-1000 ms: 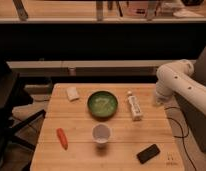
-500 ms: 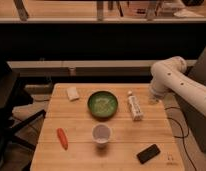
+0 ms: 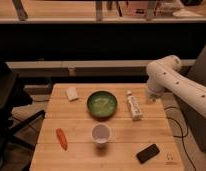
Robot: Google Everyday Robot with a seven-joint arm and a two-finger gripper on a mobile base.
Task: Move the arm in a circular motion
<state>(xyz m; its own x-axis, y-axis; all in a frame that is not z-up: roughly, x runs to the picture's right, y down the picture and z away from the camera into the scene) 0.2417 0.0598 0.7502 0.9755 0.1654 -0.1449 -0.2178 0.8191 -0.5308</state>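
The white arm [image 3: 182, 86] of thick rounded segments with small dark dots comes in from the right edge. Its bulky elbow [image 3: 162, 69] hangs over the table's far right corner. From there a narrower pale tip points down, ending in the gripper [image 3: 152, 96], which is well above the table, near its right edge and right of the white bottle [image 3: 133, 106]. The gripper holds nothing that I can see.
On the wooden table [image 3: 76, 155] are a green bowl [image 3: 102, 103], a white cup [image 3: 101, 133], an orange carrot [image 3: 61, 138], a black phone [image 3: 148, 153] and a small white block [image 3: 72, 93]. A black chair [image 3: 8, 107] stands at the left and a cable [image 3: 178, 131] hangs at the right.
The arm's elbow and tip have moved left, further in over the table's right edge. The objects on the table have not moved.
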